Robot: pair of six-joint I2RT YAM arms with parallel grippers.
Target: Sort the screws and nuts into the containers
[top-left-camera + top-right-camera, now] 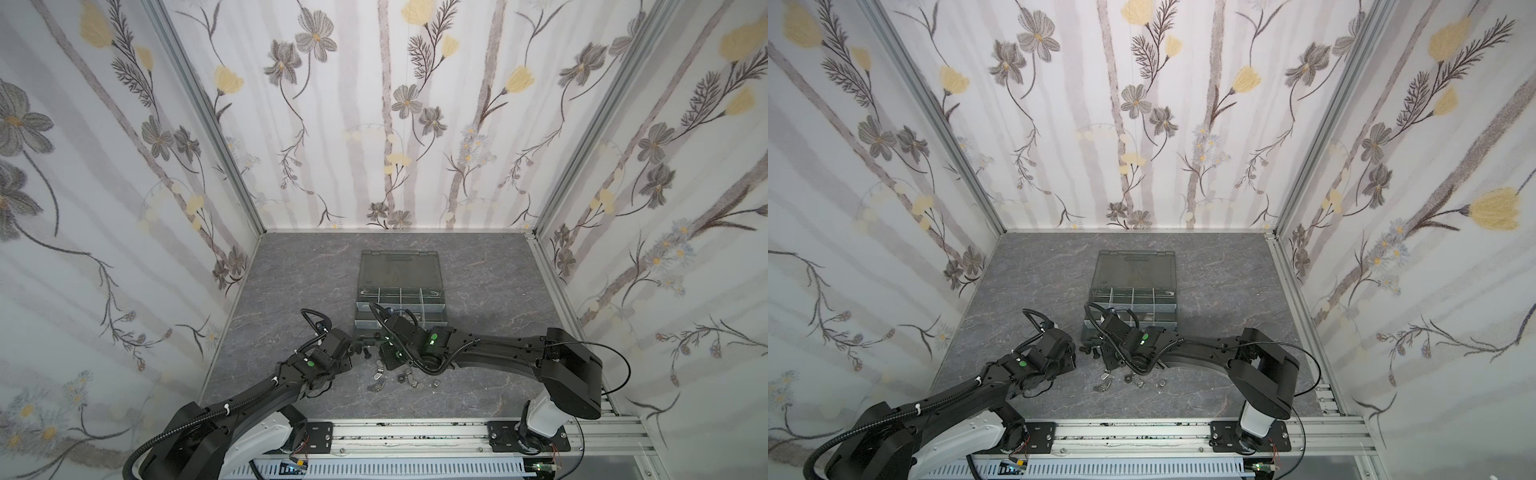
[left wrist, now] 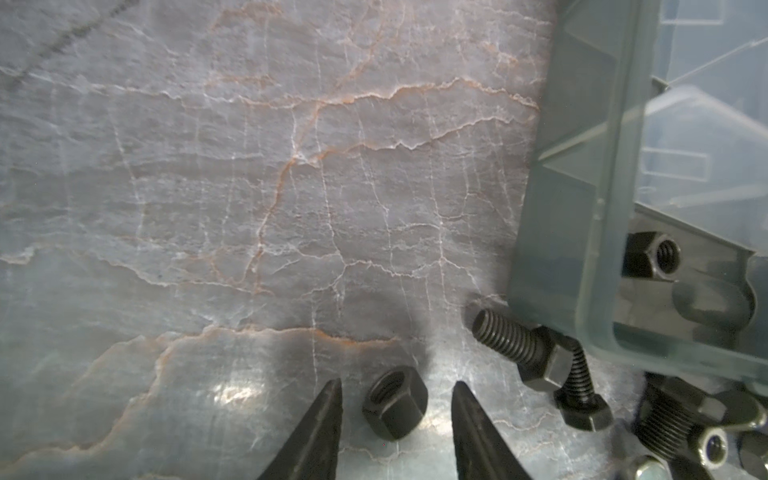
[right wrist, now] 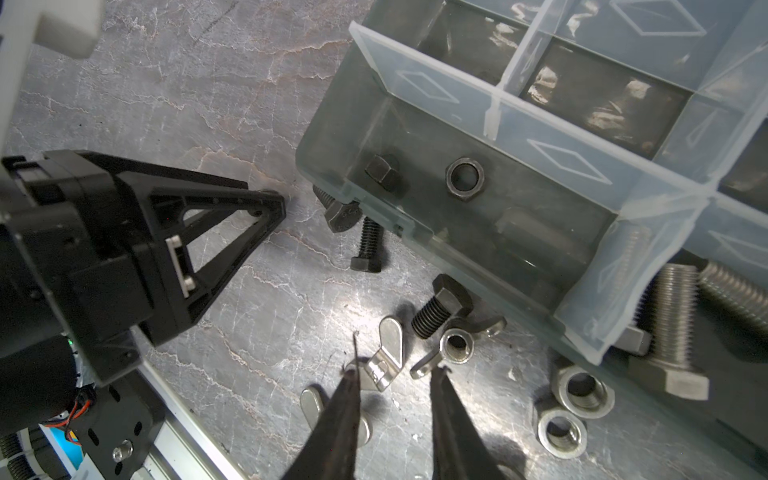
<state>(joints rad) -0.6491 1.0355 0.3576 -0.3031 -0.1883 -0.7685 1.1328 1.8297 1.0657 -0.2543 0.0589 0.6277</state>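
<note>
My left gripper [image 2: 397, 382] is spread, its two fingers [image 2: 324, 419] straddling a black hex nut [image 2: 395, 409] on the grey marbled tabletop [image 2: 249, 187]. Bare stone shows on both sides of the nut, so I am not pinching it. Near it two black screws [image 2: 511, 340] lie crossed, just beside the outer wall of the organizer box [image 2: 582, 208]. Another black nut [image 2: 652, 254] sits inside the box's corner compartment.

My right gripper [image 3: 395, 370] is unclenched too, with tabletop visible between its fingertips [image 3: 349, 395]. A silver wing nut [image 3: 388, 353] lies at the tips, close to one finger (whether it touches, I cannot tell). A second wing nut [image 3: 456, 345] lies just beside the other finger. Near them are a stubby black screw [image 3: 442, 305] and two silver hex nuts [image 3: 582, 388]. Two silver bolts [image 3: 673, 328] show partly behind a pale divider [image 3: 623, 270] of the box.

In both top views the box sits in the middle of the frame, with its lid [image 1: 399, 266] folded open just above it. The loose pieces [image 1: 377, 375] lie scattered just below its lower edge, between my two arms.
</note>
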